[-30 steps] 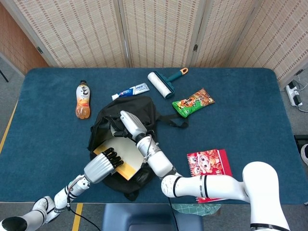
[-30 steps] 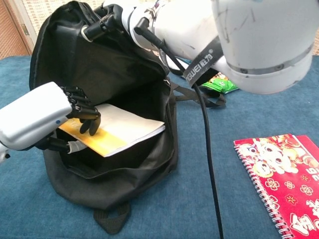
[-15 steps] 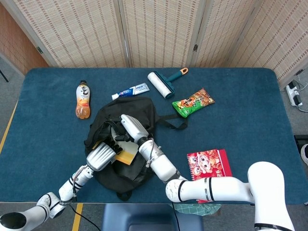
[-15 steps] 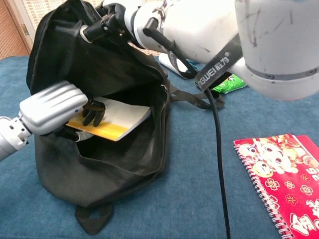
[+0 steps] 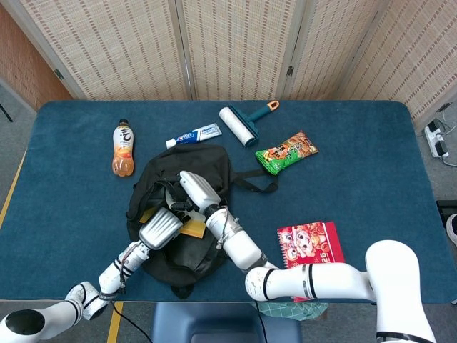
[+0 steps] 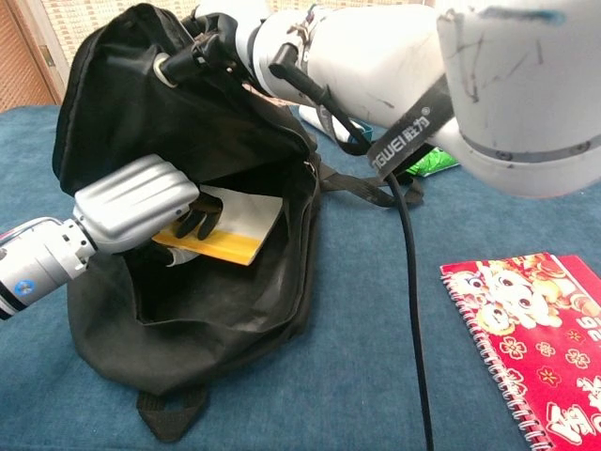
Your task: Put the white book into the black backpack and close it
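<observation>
Here, on the blue worktop [image 5: 371, 164], an orange drink bottle [image 5: 123, 147] lies at the upper left of the head view. To its right, at centre-left, the black backpack [image 5: 182, 246] lies with its mouth open. The left hand [image 6: 141, 202] reaches into that mouth; its dark fingers [image 6: 199, 222] press down on the white book [image 6: 237, 217], grasping it, and the book sits partly inside the backpack with its yellow edge facing outward. The right hand [image 5: 194, 189] is at the upper rim of the backpack, its fingers clenched on the fabric and holding the opening up. Behind the backpack lie a toothpaste tube [image 5: 194, 134] and a lint roller [image 5: 243, 123]. Further right is a green snack bag [image 5: 286, 152]. A red spiral notebook [image 6: 531, 327] lies at the lower right, well apart from the backpack.
</observation>
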Motion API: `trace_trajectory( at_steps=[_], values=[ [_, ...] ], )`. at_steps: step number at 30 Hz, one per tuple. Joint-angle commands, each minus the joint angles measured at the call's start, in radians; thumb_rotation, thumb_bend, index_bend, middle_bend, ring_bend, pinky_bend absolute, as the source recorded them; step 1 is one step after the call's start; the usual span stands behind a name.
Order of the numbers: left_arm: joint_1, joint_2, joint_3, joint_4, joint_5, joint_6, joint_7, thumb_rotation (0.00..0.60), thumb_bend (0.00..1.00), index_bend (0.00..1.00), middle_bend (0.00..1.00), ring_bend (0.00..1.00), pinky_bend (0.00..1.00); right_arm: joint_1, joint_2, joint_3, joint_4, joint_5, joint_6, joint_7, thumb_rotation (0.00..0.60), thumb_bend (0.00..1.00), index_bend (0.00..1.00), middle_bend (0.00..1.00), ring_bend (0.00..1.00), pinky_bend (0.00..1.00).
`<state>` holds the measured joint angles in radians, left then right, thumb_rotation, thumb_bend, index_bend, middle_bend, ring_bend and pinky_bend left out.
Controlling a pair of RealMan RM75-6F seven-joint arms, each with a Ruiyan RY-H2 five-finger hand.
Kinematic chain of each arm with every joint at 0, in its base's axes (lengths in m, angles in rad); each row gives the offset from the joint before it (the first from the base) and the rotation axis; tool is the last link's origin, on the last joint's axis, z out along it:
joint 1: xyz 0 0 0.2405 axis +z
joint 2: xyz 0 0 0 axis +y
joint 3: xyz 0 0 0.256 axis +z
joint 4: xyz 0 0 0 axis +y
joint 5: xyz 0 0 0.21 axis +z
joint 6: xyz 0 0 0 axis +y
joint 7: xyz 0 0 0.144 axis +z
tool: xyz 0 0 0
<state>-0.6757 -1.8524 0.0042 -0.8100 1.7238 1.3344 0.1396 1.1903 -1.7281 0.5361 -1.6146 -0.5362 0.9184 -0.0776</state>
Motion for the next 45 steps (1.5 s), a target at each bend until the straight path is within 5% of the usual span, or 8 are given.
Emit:
trace_trajectory(
  at_steps=[1,6,18,29,38,45],
  values=[
    [0.017,0.010,-0.007,-0.059,-0.021,-0.001,0.037,0.600,0.19,0.41,0.50,0.50,0.50,0.000,0.000,-0.002,0.005,0.000,0.002,-0.002,0.600,0.71,0.68,0.42,0.34,0.40],
    [0.050,0.030,0.002,-0.141,-0.012,0.053,0.078,0.600,0.05,0.20,0.31,0.34,0.45,-0.001,0.001,0.000,0.016,0.005,0.000,0.002,0.600,0.71,0.67,0.42,0.34,0.40],
    [0.116,0.068,-0.005,-0.349,-0.069,0.043,0.220,0.600,0.00,0.02,0.17,0.20,0.31,-0.014,0.007,0.020,0.021,-0.002,-0.004,0.034,0.600,0.71,0.65,0.42,0.34,0.40],
    [0.097,0.002,-0.097,-0.363,-0.182,-0.052,0.405,0.600,0.00,0.00,0.02,0.08,0.23,-0.026,0.017,0.014,0.002,-0.022,-0.002,0.045,0.600,0.71,0.64,0.42,0.34,0.40],
    [0.142,0.132,-0.109,-0.686,-0.365,-0.138,0.668,0.600,0.00,0.00,0.00,0.00,0.13,-0.035,0.027,0.012,0.011,-0.031,-0.009,0.056,0.600,0.71,0.64,0.42,0.34,0.40],
    [0.161,0.198,-0.082,-0.747,-0.263,-0.064,0.577,0.600,0.00,0.00,0.03,0.09,0.14,-0.044,0.036,0.008,0.010,-0.034,-0.015,0.064,0.600,0.71,0.64,0.42,0.34,0.40]
  ],
)
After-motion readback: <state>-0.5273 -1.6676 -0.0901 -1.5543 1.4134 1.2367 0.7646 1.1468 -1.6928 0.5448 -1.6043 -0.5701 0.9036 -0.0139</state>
